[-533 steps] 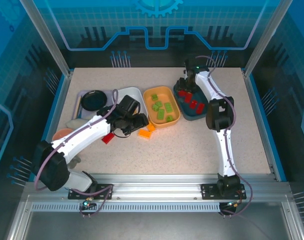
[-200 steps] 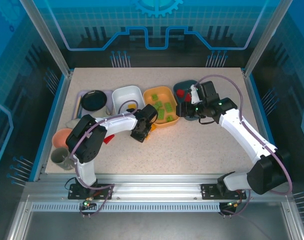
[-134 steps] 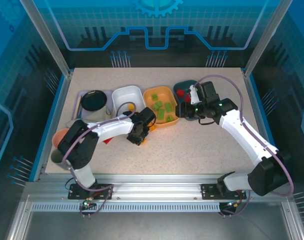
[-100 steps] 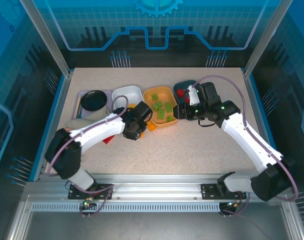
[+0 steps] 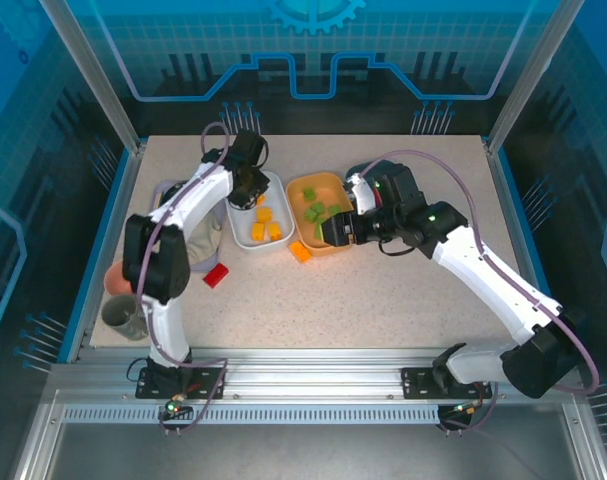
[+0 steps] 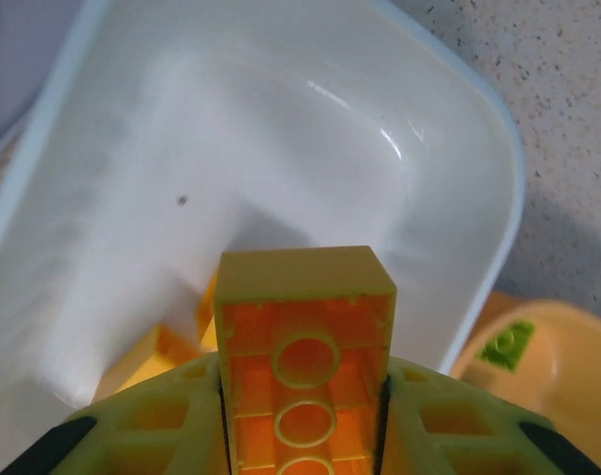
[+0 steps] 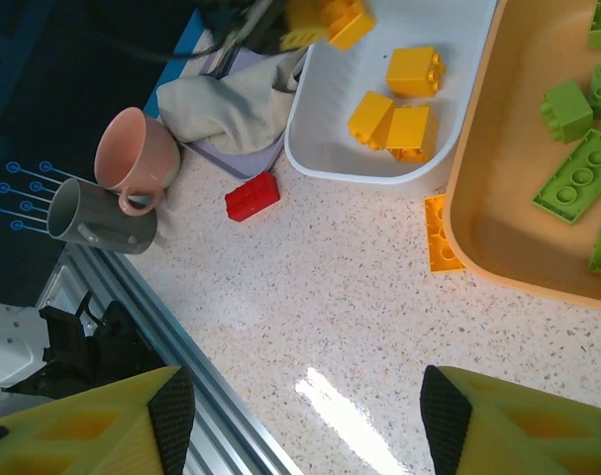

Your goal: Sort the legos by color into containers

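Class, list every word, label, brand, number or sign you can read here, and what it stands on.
No text can be read.
The yellow brick in the left hand shows bare round tubes, no lettering.
Studs on the green bricks are too small to show any brand.
The pink cup and grey mug look plain.

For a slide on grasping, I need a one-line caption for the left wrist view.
Left gripper holds an orange-yellow brick over the white tray, with the orange tray at lower right.
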Tool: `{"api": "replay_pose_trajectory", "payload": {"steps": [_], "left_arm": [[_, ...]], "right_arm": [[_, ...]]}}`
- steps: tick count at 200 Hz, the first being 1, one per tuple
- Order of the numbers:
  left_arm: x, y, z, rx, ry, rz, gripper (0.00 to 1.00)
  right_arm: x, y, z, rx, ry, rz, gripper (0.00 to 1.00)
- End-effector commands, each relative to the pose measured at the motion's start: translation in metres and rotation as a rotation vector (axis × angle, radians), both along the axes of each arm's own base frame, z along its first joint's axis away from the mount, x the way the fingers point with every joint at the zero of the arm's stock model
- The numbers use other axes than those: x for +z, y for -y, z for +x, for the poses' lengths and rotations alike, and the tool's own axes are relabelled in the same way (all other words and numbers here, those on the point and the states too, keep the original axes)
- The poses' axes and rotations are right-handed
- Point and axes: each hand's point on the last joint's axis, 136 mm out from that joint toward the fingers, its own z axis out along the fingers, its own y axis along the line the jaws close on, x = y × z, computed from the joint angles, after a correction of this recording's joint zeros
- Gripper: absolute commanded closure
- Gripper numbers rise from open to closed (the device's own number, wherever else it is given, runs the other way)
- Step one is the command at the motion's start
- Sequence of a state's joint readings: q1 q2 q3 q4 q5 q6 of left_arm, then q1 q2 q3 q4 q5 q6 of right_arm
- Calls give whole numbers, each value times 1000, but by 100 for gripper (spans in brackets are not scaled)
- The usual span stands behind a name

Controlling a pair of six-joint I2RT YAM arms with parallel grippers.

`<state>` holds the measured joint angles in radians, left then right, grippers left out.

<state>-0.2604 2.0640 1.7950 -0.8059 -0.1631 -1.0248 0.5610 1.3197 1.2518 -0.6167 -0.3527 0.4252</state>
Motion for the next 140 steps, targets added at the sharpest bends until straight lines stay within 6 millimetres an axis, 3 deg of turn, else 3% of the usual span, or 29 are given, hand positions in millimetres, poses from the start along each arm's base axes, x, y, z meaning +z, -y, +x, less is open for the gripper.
{"api": "replay_pose_trajectory", "payload": {"steps": [1,35,56,74,114,131,140], "left_arm": [[-11,-7,17,-54,-31,3,73],[-42,-7,33,-56,-70,-52,65],[-43,-6,36,-52,-64,-61,61],[-37,-4,34,-51,-63,-73,49],[10,-7,18,-72,-8,-61,35],[39,-17,-7,-65,-4,-23,34],[57,-28,-29,-39,10,10,33]], "right_arm": [[4,-15,-3,46,5,21,35],[-13,-28,-11,87,-14,-11,35],[-19,-37,-14,105,-24,-23,35],[-27,-44,-16,125,-37,-34,35],[-43,-73,-22,219,-21,-106,35],[-48,-94,-29,289,13,-155,35],[-51,-106,-33,322,27,-188,35]]}}
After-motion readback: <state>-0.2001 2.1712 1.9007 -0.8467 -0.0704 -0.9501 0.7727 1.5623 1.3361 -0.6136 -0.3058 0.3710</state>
